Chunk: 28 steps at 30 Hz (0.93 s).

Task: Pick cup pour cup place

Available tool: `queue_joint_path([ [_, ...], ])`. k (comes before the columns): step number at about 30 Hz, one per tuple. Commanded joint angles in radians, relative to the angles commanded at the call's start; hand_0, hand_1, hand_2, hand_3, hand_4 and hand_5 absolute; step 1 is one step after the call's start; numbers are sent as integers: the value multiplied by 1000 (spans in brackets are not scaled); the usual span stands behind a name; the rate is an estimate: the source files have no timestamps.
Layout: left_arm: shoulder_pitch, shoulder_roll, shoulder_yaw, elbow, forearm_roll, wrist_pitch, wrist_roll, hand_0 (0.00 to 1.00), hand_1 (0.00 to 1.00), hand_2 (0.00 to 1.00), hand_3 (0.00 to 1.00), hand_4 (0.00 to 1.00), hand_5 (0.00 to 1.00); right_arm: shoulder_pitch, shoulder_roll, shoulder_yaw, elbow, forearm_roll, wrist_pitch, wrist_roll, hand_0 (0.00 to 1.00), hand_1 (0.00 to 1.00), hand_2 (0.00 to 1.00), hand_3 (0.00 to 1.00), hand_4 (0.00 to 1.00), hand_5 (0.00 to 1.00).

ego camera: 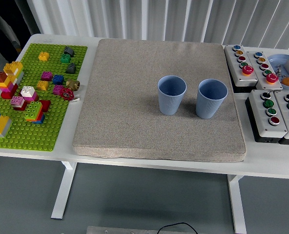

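- Two blue cups stand upright on the grey mat [134,97], in its right half, near each other but not touching
- One, the left cup [172,95], is a bit further from the mat's right edge; the other, the right cup [212,99], stands close to that edge
- Both cups are ribbed on the outside and open at the top; I cannot tell if there is anything inside them
- No robot arm or hand shows anywhere, so I cannot tell if the fingers are apart or together
- No cup is being lifted, tipped or carried now
- How far along: this scene fits two stages. It could be before a cup gets picked up and poured into the other one. It could also be after the pouring, with the cup set back down. The cups alone do not settle which
- Around the mat: a green brick plate [27,126] with colourful toy bricks lies on the left of the white table [149,163], and grey button boxes [269,114] sit on the right
- Something dark, maybe a person's clothes, shows at the top left corner; too little shows to be sure
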Motion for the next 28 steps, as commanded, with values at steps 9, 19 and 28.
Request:
queue_joint_path([
  [9, 0, 0, -1, -1, 1, 0, 1, 769, 824, 854, 765, 518, 998, 0, 1, -8, 0, 1, 0, 0, 882, 803, 795, 820, 829, 517],
  [19, 3, -1, -3, -2, 1, 1, 3, 769, 824, 855, 767, 518, 998, 1, 5, -20, 2, 3, -1, 1, 882, 803, 795, 820, 828, 518],
  [28, 7, -4, -6, -2, 7, 3, 3, 769, 825, 856, 767, 518, 998, -1, 7, -26, 2, 3, -1, 0, 885, 802, 795, 820, 828, 520],
])
